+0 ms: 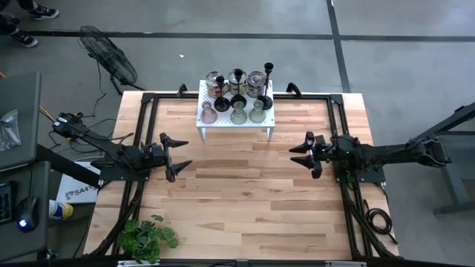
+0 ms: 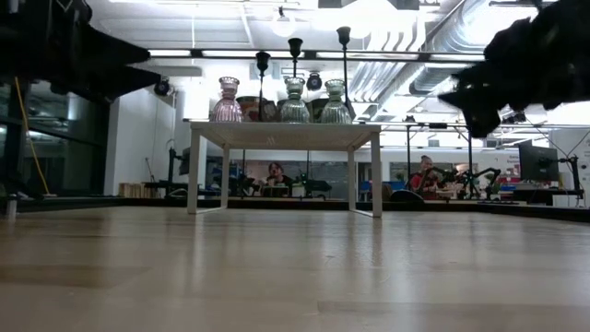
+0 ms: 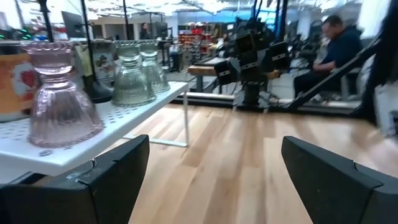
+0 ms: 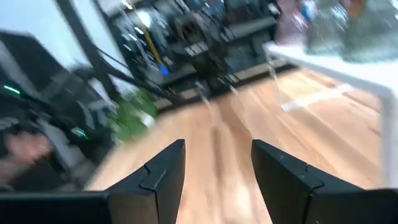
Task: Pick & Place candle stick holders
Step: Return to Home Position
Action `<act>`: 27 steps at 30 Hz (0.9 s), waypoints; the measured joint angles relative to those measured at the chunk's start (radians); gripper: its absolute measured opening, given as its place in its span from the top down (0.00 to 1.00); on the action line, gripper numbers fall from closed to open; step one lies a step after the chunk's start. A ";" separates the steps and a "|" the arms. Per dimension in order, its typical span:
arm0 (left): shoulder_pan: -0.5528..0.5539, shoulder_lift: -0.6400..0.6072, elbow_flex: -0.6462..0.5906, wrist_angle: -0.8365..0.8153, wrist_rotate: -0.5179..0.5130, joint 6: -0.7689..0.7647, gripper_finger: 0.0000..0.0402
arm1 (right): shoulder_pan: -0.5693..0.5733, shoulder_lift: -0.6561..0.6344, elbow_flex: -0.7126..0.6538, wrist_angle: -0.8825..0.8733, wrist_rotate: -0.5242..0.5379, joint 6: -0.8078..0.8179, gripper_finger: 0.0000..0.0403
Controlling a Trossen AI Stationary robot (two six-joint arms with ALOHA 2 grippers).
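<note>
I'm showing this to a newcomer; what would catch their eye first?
The white stand at the far middle of the table, crowded with candle stick holders: glass cups in front, black sticks behind. Next, the dark arms reaching in from either side, left tool and right tool both open and empty.

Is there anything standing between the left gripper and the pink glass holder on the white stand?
Nothing visible does. The left gripper, open, hangs over the table beside the white stand. The pink holder stands at the stand's corner nearest to it, with only open air between. The right gripper waits open on the other side.
</note>
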 joint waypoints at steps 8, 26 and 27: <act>0.000 0.000 0.000 -0.045 -0.093 0.049 0.10 | 0.000 0.003 0.000 -0.115 0.041 -0.072 0.56; 0.000 -0.274 -0.003 -0.146 0.238 0.004 0.10 | 0.017 0.010 -0.001 -0.113 0.033 0.606 0.56; 0.000 -0.295 -0.003 -0.164 0.266 -0.010 0.10 | 0.017 0.010 -0.001 -0.113 0.033 0.606 0.56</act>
